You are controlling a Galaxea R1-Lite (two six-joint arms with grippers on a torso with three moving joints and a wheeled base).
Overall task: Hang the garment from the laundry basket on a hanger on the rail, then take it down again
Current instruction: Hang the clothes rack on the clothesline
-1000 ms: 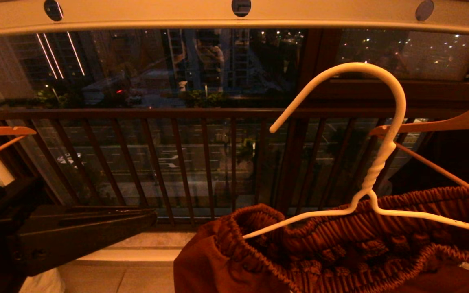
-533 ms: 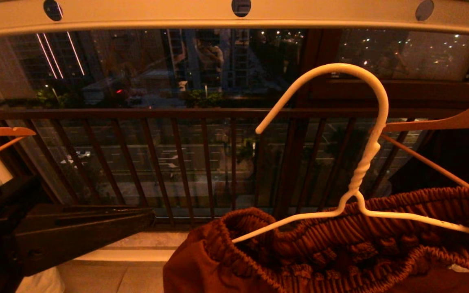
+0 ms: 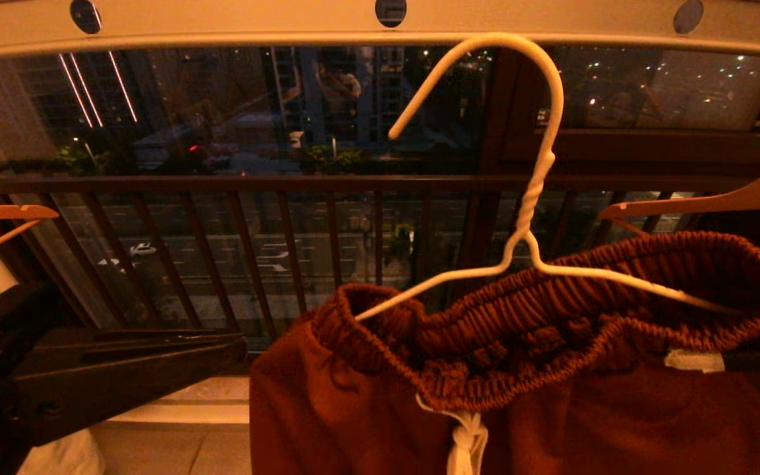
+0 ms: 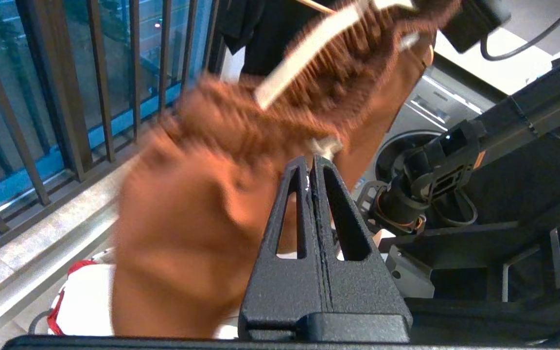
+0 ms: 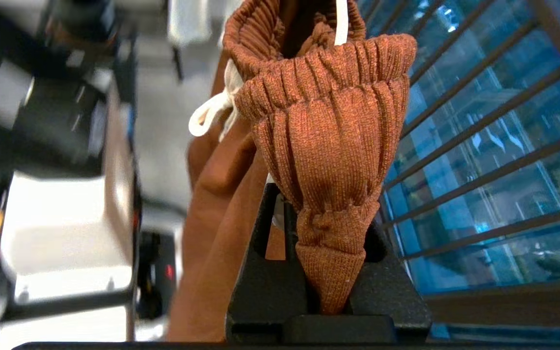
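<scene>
The rail (image 3: 235, 26), a pale beam with dark round holes, spans the top of the head view, with the dark barred railing (image 3: 254, 251) and night-time window behind it. Below the rail hangs the garment (image 3: 551, 396), rust-brown shorts with a gathered waistband, filling the lower right of the head view; its white drawstring (image 3: 466, 442) dangles at the front. The garment is threaded on the hanger (image 3: 532, 198), a thin white wire one whose twisted neck rises from the waistband and whose hook curves up to overlap the lower edge of the rail; whether the hook is over the rail cannot be told. Wooden hangers (image 3: 716, 198) show at the right and left edges. The right gripper (image 5: 326, 272) is clamped on a bunched fold of the waistband, the fabric rising out from between its fingers; the hanger wire is not visibly in its grip. The left gripper (image 4: 313, 167) stands with its fingers pressed together and empty, to the left of the garment in the head view, not touching it. The laundry basket is not clearly identifiable.
</scene>
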